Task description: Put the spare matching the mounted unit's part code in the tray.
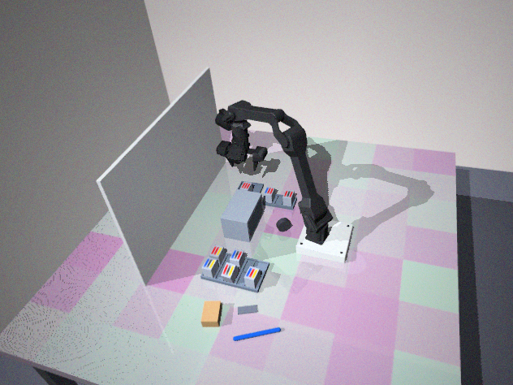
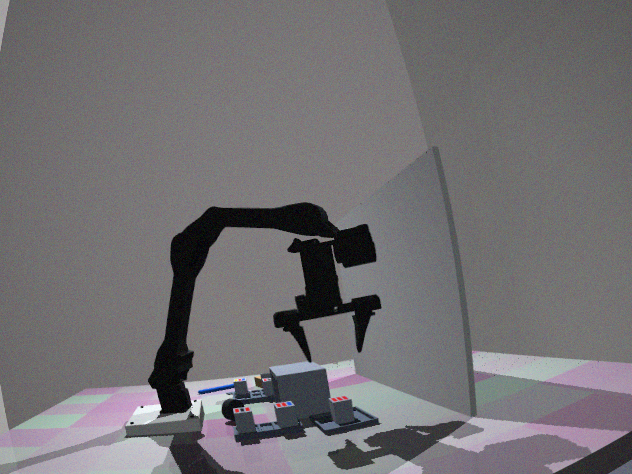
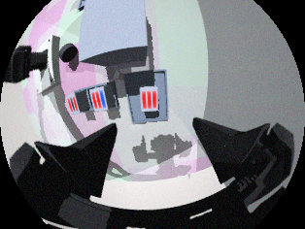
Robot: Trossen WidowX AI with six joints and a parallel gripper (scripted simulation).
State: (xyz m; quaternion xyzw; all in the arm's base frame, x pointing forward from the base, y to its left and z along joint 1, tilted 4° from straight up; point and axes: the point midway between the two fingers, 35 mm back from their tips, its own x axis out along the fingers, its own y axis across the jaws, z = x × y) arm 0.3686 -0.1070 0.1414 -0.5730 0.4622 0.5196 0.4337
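Matte black throughout, with slim angular links and tapered pointed fingers (image 2: pixel 360 329); bolted to a white rectangular base plate (image 1: pixel 338 253) (image 2: pixel 137 429), dark screws near corners.

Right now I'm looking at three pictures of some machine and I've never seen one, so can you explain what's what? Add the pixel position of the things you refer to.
It is one jointed black robot arm, bolted to a white base plate (image 1: pixel 346 238) (image 2: pixel 162 428). One picture looks down on the table, one looks across it from low down, and the round one looks out from the arm's wrist, past its fingers (image 1: pixel 242 166) (image 2: pixel 334 357).

On the table stand a big grey block (image 1: pixel 235 226) (image 2: pixel 302 390) (image 3: pixel 114 31), small blocks with coloured stripes in racks, an orange block (image 1: pixel 210 313), a blue rod (image 1: pixel 256 334) and an upright grey panel (image 1: pixel 165 174) (image 2: pixel 408 285) (image 3: pixel 253 73). One block with three red stripes (image 1: pixel 246 186) (image 2: pixel 341 410) (image 3: pixel 149 99) sits in a shallow tray (image 1: pixel 260 187) (image 2: pixel 370 419) (image 3: pixel 162 80).

The fingers are wide open above the table, holding nothing.
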